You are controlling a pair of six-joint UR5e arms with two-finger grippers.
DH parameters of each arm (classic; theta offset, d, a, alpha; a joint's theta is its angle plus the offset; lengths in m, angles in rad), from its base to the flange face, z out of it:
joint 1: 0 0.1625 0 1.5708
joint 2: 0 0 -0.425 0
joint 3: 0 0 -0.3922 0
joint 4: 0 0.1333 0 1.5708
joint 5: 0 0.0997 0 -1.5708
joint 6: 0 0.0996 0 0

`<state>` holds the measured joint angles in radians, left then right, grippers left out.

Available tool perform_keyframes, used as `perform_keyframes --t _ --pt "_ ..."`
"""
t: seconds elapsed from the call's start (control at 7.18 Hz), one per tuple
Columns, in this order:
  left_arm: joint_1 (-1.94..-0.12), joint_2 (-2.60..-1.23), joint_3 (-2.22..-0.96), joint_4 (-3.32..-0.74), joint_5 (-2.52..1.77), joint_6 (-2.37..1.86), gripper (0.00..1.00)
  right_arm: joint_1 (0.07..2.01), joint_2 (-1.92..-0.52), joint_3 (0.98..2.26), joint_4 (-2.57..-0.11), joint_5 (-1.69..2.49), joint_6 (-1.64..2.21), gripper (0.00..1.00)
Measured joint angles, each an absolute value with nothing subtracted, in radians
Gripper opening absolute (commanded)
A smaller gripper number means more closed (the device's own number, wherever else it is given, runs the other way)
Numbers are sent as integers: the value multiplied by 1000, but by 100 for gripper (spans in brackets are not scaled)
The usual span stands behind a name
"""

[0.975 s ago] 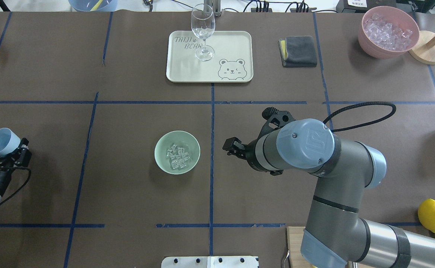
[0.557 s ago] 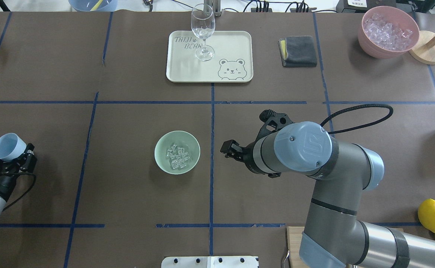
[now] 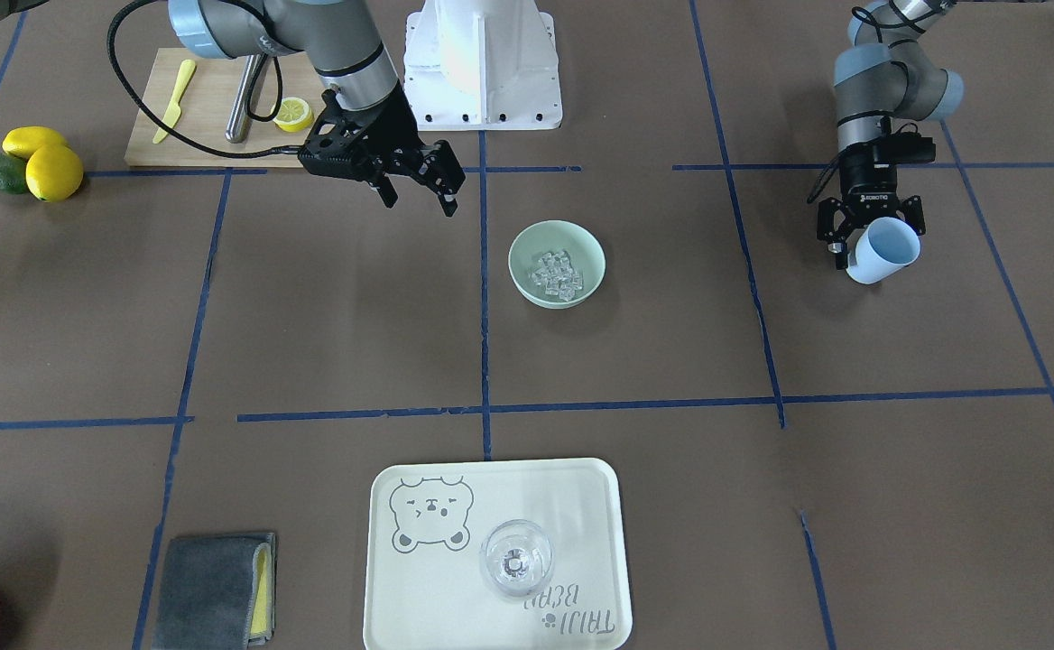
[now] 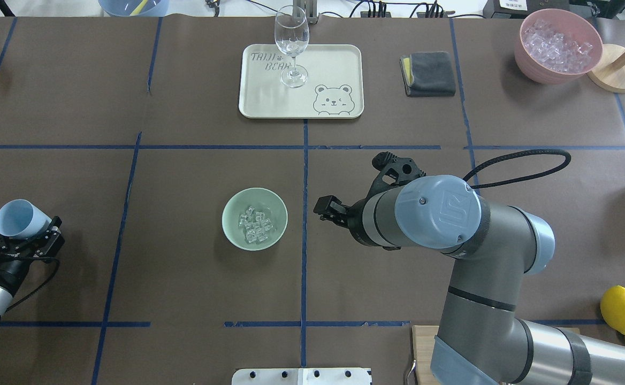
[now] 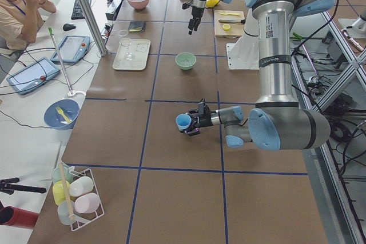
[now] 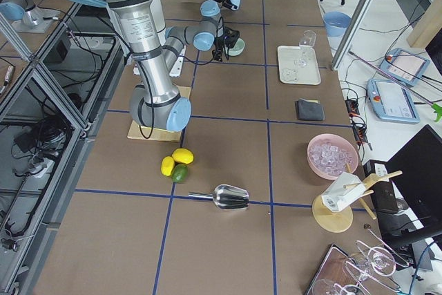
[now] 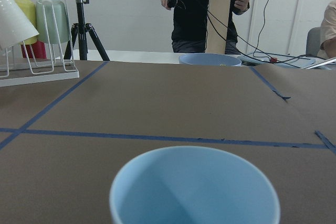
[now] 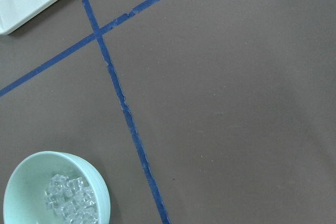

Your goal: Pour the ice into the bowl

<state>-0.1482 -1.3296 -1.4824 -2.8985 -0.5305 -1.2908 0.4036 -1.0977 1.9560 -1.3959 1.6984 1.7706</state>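
Inspecting by size: right gripper, fingers spread and empty, hangs beside the bowl (rigid, matte; I judge its rim graspable). Left gripper releases the light blue cup, well apart. Ice lies in the bowl: light, slippery.

Pretty clearly a robotics lab. The bench is papered in brown and gridded off with blue tape. Aluminium framing runs along its side, an operator sits next to tablets, and a tripod stands by a plain white wall.
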Motion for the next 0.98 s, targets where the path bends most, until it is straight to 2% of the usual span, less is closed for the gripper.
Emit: perform_keyframes --t 0.42,0.98 --pt "-151 -1216 -1597 -2947 -745 -1113 100 392 -1097 1955 -1396 1697 1786 100" --pt "-201 -1057 -1680 -2958 -1129 -816 100 356 -1054 1953 -1396 1695 1870 100"
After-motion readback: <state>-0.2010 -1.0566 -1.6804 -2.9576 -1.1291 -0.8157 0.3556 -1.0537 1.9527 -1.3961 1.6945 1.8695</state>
